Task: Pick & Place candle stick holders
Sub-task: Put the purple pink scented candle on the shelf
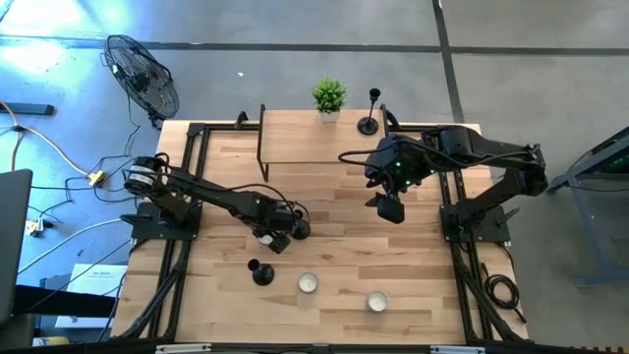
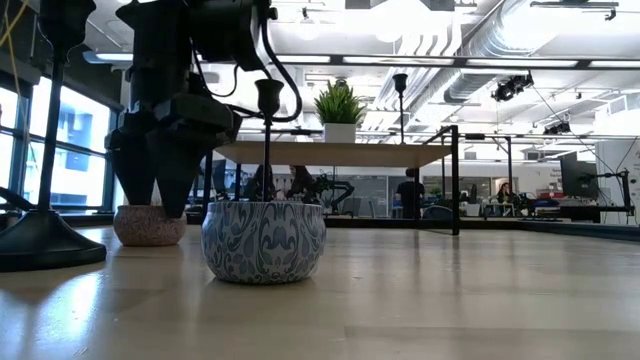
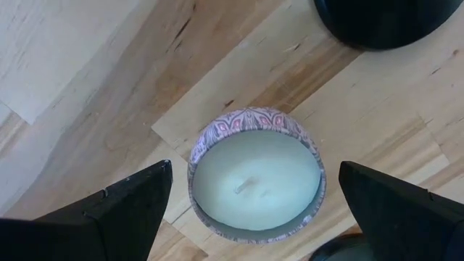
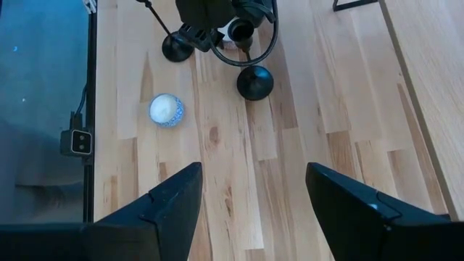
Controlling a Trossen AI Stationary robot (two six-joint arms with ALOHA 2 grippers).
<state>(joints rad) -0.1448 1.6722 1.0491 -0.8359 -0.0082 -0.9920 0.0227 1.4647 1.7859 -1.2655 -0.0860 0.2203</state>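
Observation:
Three black candle stick holders show. One stands on its round base on the raised shelf at the far right (image 1: 369,122). One stands on the table near the front (image 1: 261,272). One stands just right of my left gripper (image 1: 298,231), and its base shows in the left wrist view (image 3: 377,20). My left gripper (image 1: 278,239) is open, pointing down, with a finger on either side of a pink-patterned tealight (image 3: 255,185) and touching nothing. My right gripper (image 1: 388,206) is open and empty above the table's right middle.
A blue-patterned tealight (image 1: 308,283) and another tealight (image 1: 376,301) sit near the front edge. A wooden shelf on a black frame (image 1: 295,138) stands at the far side with a green potted plant (image 1: 329,95) on it. Bare wood lies between the arms.

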